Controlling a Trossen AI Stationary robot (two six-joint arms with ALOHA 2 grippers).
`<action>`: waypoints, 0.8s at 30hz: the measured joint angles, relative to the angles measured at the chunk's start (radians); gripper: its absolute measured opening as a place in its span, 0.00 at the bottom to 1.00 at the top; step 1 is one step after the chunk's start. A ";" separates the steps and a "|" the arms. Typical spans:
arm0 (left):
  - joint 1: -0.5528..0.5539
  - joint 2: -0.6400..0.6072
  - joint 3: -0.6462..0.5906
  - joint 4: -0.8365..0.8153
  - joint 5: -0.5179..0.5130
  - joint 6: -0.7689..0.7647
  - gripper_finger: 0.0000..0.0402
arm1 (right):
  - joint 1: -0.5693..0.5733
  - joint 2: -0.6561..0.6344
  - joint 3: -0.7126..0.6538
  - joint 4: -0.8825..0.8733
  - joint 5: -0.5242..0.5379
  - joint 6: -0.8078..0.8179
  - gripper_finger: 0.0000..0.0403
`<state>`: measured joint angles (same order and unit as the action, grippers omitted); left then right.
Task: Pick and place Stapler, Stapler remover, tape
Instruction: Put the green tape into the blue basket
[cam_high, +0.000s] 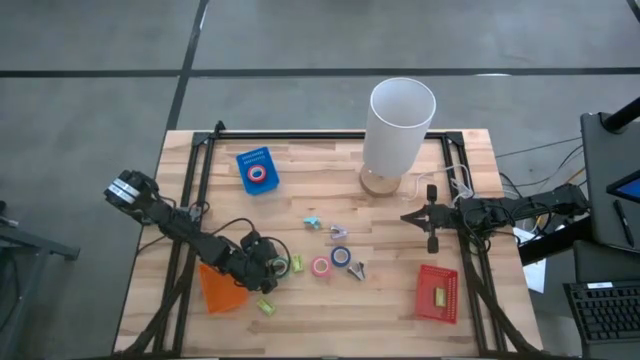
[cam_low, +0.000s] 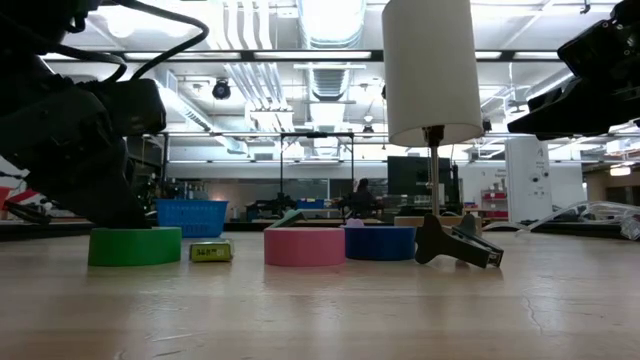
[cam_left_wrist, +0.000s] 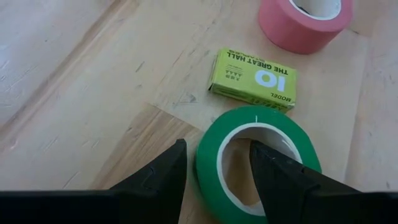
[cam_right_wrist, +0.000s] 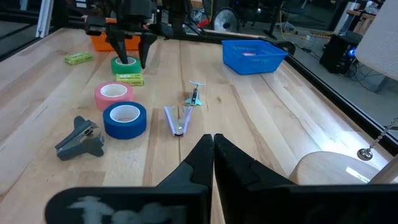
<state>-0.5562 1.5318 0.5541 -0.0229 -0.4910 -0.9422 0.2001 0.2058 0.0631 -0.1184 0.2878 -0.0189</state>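
**Left gripper straddles the green tape roll, grasp not yet closed**

The step in hand looks like picking up the tape. The left gripper (cam_left_wrist: 217, 171) is down at the table's near left, its fingers parted, one finger outside the rim of the green ring-shaped tape roll with a pale core (cam_left_wrist: 255, 158) and the other inside its hole. The wall of the roll sits between them, but they do not appear to be pinching it, and the roll lies flat on the wooden table (cam_high: 300, 225). By my reading, the next move calls for closing on that wall and lifting straight up, keeping clear of the small yellow-green staple box (cam_left_wrist: 254, 79) just beside the roll

The pink tape roll (cam_high: 320, 266) and the blue tape roll (cam_high: 341, 256) lie flat near the table's middle, close together, with the dark grey claw-shaped staple remover (cam_high: 357, 270) just right of them. A red tape roll (cam_high: 258, 173) rests in the blue mesh basket (cam_high: 245, 160) at the far left

The right gripper (cam_high: 430, 222) waits at the right side, fingers shut on nothing
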 joint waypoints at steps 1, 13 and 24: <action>0.001 0.000 0.000 -0.001 0.000 0.001 0.44 | 0.000 0.000 0.000 0.000 0.000 0.000 0.02; 0.001 -0.055 -0.007 -0.002 0.004 0.051 0.44 | 0.000 0.000 0.000 0.000 0.000 0.000 0.02; 0.003 -0.070 -0.005 -0.039 0.008 0.038 0.44 | 0.000 0.000 0.000 0.000 0.000 0.000 0.02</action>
<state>-0.5534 1.4614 0.5491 -0.0621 -0.4826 -0.9040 0.2001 0.2054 0.0635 -0.1184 0.2878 -0.0189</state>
